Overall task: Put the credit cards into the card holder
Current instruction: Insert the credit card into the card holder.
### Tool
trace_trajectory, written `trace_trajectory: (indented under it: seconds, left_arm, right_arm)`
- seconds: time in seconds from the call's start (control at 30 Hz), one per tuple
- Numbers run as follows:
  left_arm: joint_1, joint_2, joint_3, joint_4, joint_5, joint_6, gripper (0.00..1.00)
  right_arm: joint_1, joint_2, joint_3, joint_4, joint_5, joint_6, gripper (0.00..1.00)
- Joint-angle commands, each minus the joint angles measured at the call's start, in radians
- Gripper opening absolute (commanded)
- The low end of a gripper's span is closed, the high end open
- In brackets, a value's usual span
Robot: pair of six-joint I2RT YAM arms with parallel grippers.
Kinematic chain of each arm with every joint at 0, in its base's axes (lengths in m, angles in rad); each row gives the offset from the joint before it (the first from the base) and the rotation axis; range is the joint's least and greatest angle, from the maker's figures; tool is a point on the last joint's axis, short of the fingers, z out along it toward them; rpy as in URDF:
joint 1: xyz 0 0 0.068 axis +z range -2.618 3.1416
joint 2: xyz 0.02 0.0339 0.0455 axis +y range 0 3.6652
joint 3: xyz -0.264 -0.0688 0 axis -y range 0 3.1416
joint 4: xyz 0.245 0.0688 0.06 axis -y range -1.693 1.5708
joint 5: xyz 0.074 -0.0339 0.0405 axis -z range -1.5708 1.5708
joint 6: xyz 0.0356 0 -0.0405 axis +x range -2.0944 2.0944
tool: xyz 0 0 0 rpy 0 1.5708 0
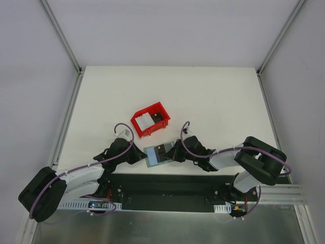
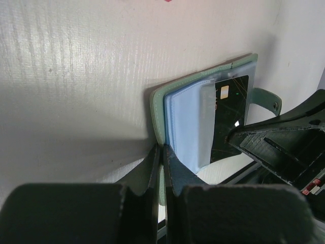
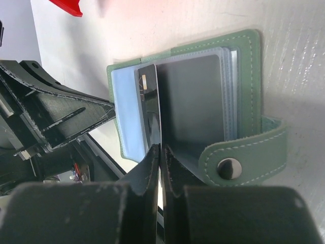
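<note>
Left gripper (image 1: 137,155) sits at the wallet's 9 o'clock, clenched on the edge of the green cover. Wallet (image 1: 156,155) lies open on the white table (image 1: 213,101), at the table's 6 o'clock by the near edge, between the two arms. Red bin (image 1: 151,131) is near, at the wallet's 11 o'clock, with more cards (image 1: 146,120) inside. Dark card (image 3: 148,104) lies at a low slant, its left edge at the blue sleeve. Right gripper (image 3: 160,148) is at the wallet's 3 o'clock, clamped on that dark card. Snap strap (image 3: 238,160) sticks out past the right cover.
</note>
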Motion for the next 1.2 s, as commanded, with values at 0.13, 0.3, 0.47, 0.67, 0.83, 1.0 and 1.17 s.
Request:
trace_trajectory:
  seconds: [0.13,0.3,0.47,0.67,0.83,1.0,1.17]
  left_arm:
    - [0.008,0.01,-0.016,-0.003,0.009,-0.006,0.0]
    - [0.008,-0.006,-0.02,-0.011,0.004,-0.003,0.0]
    - [0.008,0.003,-0.014,-0.012,0.007,0.002,0.0]
    - [0.008,-0.001,-0.013,-0.015,0.009,0.004,0.0]
    - [0.008,0.002,-0.016,-0.014,0.004,0.0,0.0]
    - [0.008,0.006,-0.013,-0.012,0.005,0.004,0.0]
    - [0.008,0.005,-0.013,-0.009,0.004,0.002,0.0]
  right_arm:
    - [0.017,-0.06,0.041,-0.187,0.065,-0.074,0.25]
    - [0.017,-0.122,0.157,-0.489,0.203,-0.209,0.43]
    - [0.011,-0.051,0.24,-0.507,0.128,-0.27,0.45]
    - [0.017,0.026,0.297,-0.49,0.04,-0.296,0.42]
    - [0.02,0.055,0.332,-0.495,-0.001,-0.312,0.37]
    - [0.034,0.076,0.357,-0.461,-0.049,-0.296,0.34]
    - [0.046,0.084,0.375,-0.443,-0.078,-0.292,0.33]
